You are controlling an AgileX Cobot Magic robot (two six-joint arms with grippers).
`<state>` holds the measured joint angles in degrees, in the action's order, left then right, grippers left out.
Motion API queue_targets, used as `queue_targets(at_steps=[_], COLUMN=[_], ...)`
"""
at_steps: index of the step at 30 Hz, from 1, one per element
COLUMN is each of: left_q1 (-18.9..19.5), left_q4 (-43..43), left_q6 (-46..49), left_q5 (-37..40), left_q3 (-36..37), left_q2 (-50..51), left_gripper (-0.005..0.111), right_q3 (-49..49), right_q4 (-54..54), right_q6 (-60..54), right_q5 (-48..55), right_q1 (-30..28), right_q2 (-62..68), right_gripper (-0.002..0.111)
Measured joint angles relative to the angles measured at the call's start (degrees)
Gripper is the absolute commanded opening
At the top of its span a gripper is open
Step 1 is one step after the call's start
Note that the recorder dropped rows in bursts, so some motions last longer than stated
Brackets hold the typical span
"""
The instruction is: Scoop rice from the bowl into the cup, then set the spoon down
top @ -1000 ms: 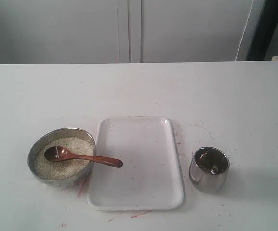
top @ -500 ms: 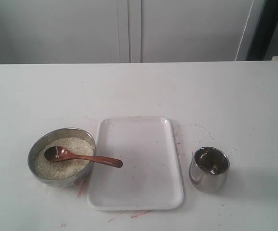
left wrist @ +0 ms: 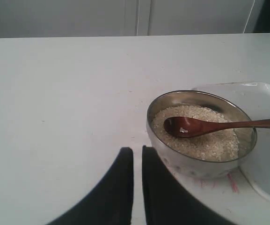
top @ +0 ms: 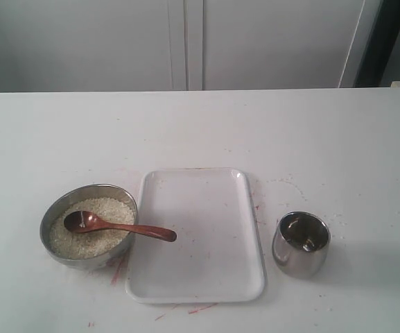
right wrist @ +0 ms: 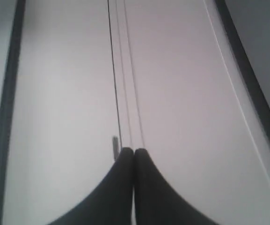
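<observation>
The steel bowl (top: 83, 261) sits on the white table at the front left, with white rice (top: 107, 209) inside. The brown wooden spoon (top: 127, 227) lies with its head on the rice and its handle over the bowl's right rim, above the tray. At the front right stands the shiny steel cup (top: 300, 244). My left gripper (left wrist: 137, 151) hovers beside the bowl (left wrist: 191, 167), apart from the spoon (left wrist: 205, 125); only a narrow slit shows between its fingers and it holds nothing. My right gripper (right wrist: 134, 151) is shut and empty, facing a white cabinet. Neither gripper shows in the exterior view.
A white rectangular tray (top: 200, 277) lies between bowl and cup, its corner seen as the tray (left wrist: 266, 164) past the bowl. Loose grains and red marks dot the table (top: 324, 139). White cabinet doors (top: 186, 41) stand behind the table.
</observation>
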<state>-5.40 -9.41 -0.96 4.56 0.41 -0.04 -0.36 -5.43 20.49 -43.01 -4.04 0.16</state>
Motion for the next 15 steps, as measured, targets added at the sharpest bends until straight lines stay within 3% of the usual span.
queue_targets(at_steps=[2, 8, 15], left_q1=[0.0, 0.0, 0.0], left_q4=[0.0, 0.0, 0.0], left_q6=[0.0, 0.0, 0.0], left_q5=[0.0, 0.0, 0.0], left_q3=[0.0, 0.0, 0.0], left_q2=[0.0, 0.0, 0.0], left_gripper=[0.014, 0.014, 0.014], right_q3=[0.0, -4.5, -24.2], right_q4=[0.7, 1.9, 2.5], right_q6=[5.2, 11.0, 11.5], right_q5=[-7.3, -9.9, 2.7], right_q1=[0.0, 0.0, 0.0], right_q2=[0.0, 0.0, -0.3], right_gripper=[0.0, 0.0, 0.0])
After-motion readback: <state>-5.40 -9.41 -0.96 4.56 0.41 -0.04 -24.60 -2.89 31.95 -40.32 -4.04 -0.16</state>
